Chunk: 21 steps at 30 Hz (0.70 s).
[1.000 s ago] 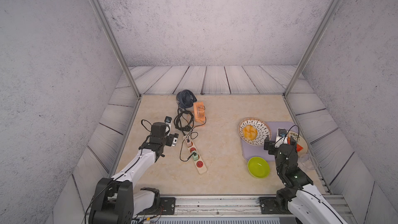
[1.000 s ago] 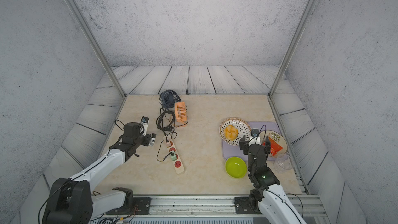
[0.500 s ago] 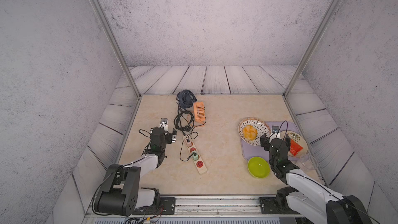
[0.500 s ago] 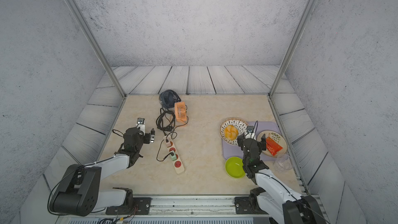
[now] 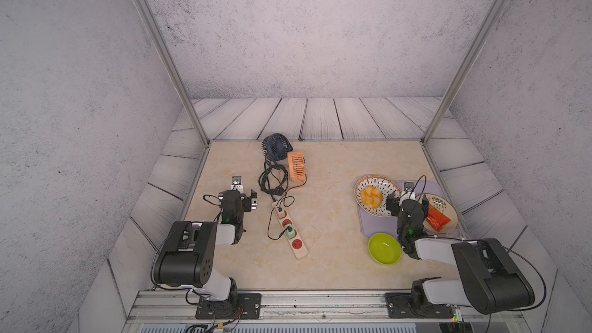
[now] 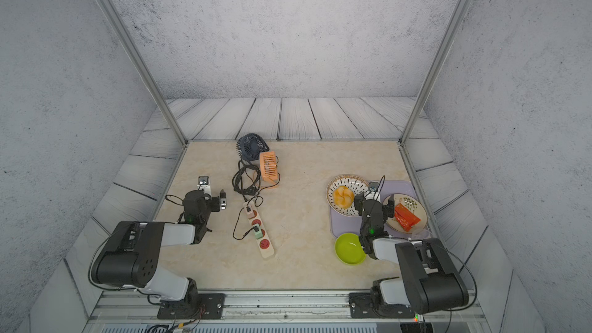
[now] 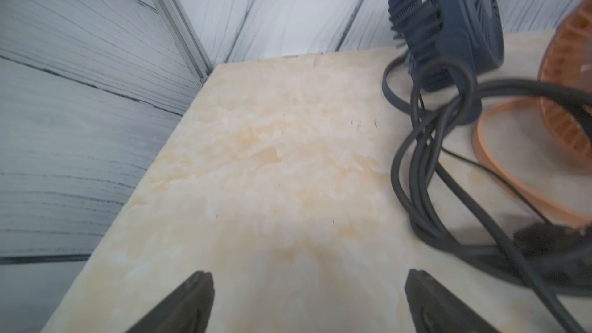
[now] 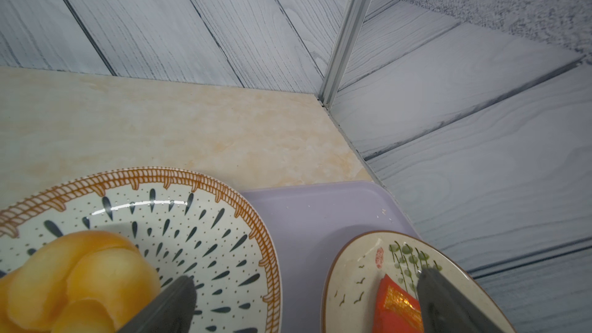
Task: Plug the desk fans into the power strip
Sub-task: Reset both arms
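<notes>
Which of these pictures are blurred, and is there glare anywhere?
Left wrist view: the dark blue fan and the black cords are smeared. Right wrist view: the patterned plate is sharp, with a thin streak of glare on it. Both top views: sharp, evenly lit, only soft shadows.

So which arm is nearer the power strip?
Left. The left arm sits beside the power strip, at its corded end; the right arm is far off, above the tray.

No word, label, brand or number can be read anywhere. A small red seal mark (image 8: 380, 257) on the cream plate (image 8: 352, 272) and the gold print on the red packet (image 8: 394, 310) are too unclear to read.
</notes>
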Each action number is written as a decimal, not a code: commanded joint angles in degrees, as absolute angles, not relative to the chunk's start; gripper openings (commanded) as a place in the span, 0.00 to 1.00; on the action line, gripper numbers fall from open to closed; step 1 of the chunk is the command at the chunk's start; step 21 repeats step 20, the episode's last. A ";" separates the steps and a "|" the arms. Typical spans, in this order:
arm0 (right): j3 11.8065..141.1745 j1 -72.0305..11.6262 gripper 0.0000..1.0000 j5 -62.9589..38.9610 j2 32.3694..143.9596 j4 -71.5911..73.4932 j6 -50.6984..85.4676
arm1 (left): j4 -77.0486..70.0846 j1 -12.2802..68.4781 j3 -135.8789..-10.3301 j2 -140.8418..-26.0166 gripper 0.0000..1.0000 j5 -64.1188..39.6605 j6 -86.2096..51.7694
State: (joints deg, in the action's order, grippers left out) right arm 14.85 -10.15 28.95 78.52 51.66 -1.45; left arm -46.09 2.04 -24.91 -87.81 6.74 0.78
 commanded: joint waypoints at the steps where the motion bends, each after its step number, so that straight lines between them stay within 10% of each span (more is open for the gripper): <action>1: 16.47 -9.90 0.99 26.73 79.96 56.12 -0.52 | -42.30 -0.13 -26.86 -87.69 1.00 3.39 -1.53; 21: 15.65 -9.71 0.99 25.67 79.90 56.92 -0.97 | -42.01 -0.09 -26.91 -87.64 0.96 3.34 -1.41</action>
